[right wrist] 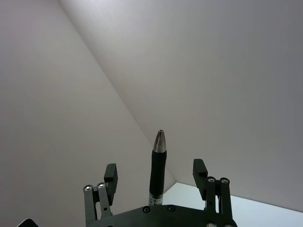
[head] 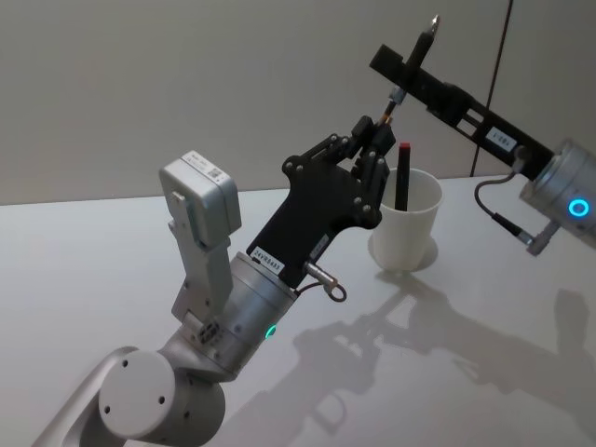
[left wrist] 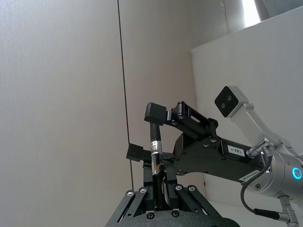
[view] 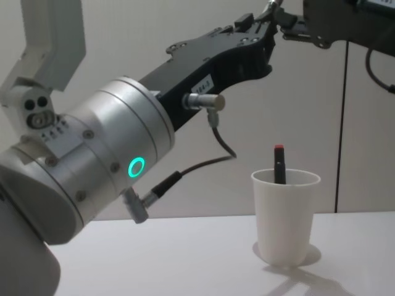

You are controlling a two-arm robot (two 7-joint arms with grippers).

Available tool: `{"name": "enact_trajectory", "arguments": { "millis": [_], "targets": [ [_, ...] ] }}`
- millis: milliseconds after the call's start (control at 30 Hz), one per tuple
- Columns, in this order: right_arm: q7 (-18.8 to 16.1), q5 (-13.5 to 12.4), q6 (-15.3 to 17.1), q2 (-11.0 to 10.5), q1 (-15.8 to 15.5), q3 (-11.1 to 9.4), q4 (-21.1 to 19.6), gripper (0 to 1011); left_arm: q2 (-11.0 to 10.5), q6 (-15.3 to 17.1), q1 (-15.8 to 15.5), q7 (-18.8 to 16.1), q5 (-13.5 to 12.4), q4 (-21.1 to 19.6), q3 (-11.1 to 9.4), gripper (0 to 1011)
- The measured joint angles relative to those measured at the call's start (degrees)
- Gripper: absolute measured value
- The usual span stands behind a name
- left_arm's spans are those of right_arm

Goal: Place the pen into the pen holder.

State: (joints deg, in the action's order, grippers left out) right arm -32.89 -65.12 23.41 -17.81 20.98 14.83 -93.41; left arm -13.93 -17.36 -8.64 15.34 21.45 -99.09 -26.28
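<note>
Nearest to us is the round silver wrist of the left arm [view: 117, 160], smooth metal with a green ring light. From it the flat black left hand [head: 377, 140] goes up. Its fingers are pressed narrow on the lower end of the pen [left wrist: 155, 146], a slim dark stick with a pointed metal tip. The pen is in the air, higher than the pen holder [view: 286, 216]. The right hand [right wrist: 155, 170] is wide, with one finger at each side of the pen's upper part, and in the right wrist view we see a gap at both sides. The pen holder is a plain white paper cup with a rolled rim. It stands upright on the pale matte surface [head: 112, 261] and has a red-capped pen [view: 279, 163] inside.
</note>
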Motion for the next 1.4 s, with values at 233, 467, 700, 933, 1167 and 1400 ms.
{"name": "enact_trajectory", "arguments": {
  "millis": [233, 467, 700, 933, 1167, 1400],
  "targets": [
    [0.04, -0.30, -0.45, -0.30, 0.05, 0.25, 0.01, 1002, 0.00, 0.00, 0.00, 0.00, 0.00, 0.00, 0.00, 156],
    [0.15, -0.53, -0.85, -0.53, 0.08, 0.45, 0.02, 1000, 0.00, 0.00, 0.00, 0.00, 0.00, 0.00, 0.00, 156],
    [0.22, -0.66, -1.05, -0.64, 0.11, 0.56, 0.00, 867, 0.00, 0.00, 0.00, 0.00, 0.00, 0.00, 0.00, 156],
    [0.27, -0.72, -1.15, -0.70, 0.13, 0.61, -0.02, 650, 0.00, 0.00, 0.00, 0.00, 0.00, 0.00, 0.00, 156],
    [0.31, -0.76, -1.22, -0.74, 0.13, 0.65, -0.02, 418, 0.00, 0.00, 0.00, 0.00, 0.00, 0.00, 0.00, 156],
    [0.31, -0.80, -1.27, -0.77, 0.13, 0.67, -0.02, 195, 0.00, 0.00, 0.00, 0.00, 0.00, 0.00, 0.00, 156]
  ]
}}
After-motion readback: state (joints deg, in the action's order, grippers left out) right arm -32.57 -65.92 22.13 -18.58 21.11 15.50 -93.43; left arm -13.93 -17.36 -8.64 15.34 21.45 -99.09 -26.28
